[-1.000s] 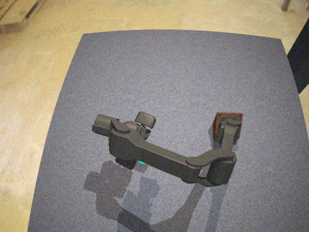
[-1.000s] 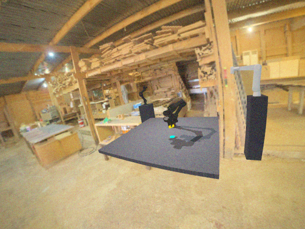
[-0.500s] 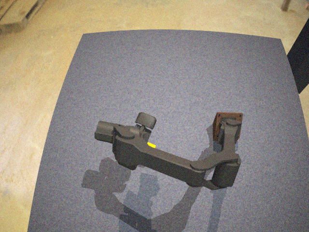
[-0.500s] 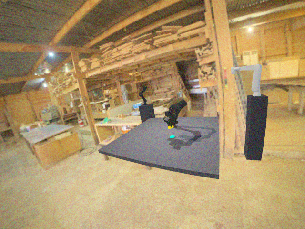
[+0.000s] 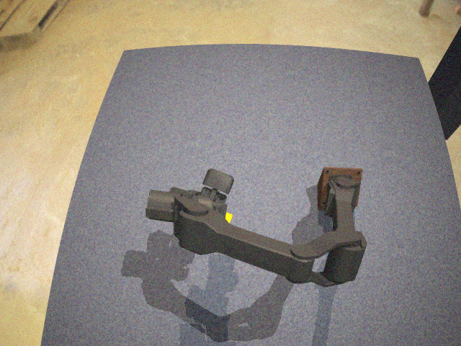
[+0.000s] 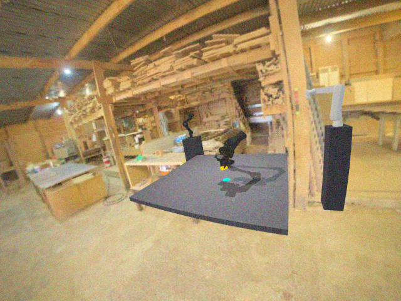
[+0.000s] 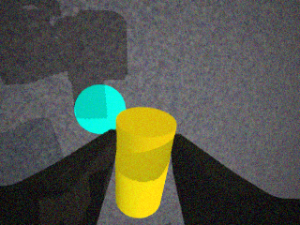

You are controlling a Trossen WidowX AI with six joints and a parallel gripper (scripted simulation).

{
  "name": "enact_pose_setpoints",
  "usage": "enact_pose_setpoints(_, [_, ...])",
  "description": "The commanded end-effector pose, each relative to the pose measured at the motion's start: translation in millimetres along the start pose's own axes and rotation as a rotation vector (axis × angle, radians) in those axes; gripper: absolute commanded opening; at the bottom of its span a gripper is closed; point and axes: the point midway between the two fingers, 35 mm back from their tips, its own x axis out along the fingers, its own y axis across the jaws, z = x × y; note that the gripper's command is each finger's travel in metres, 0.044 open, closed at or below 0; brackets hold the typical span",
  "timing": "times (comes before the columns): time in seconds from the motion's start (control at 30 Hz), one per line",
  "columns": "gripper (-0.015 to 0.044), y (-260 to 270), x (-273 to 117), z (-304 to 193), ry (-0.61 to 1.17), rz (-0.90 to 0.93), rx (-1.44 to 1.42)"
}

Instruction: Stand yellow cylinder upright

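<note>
In the top view the wrist and gripper [image 5: 220, 208] are found at the left end of the arm [image 5: 256, 247], pointed down at the grey table [image 5: 260, 112]. From there the forearm is stretched to the right as far as the elbow, and the upper link is folded back to the brown base plate [image 5: 341, 186] on the right.

Only a small corner of the yellow tall cylinder [image 5: 228, 217] is seen beside the forearm. In the wrist view the yellow tall cylinder [image 7: 144, 161] is pinched between the two dark fingers, with its flat round end turned toward the camera. A shadow band is laid across its middle. It is held above the table, and the cyan circle [image 7: 99, 111] is seen partly behind its upper left edge.
</note>
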Motion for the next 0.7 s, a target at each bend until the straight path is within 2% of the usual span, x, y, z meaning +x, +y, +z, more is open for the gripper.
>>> enact_pose_setpoints(0.0, [0.0105,-1.6,3.1,-2.1,-0.017,-0.020,0.000])
enact_pose_setpoints(0.67, [0.0105,-2.4,10.5,-1.1,-0.127,-0.089,-0.019])
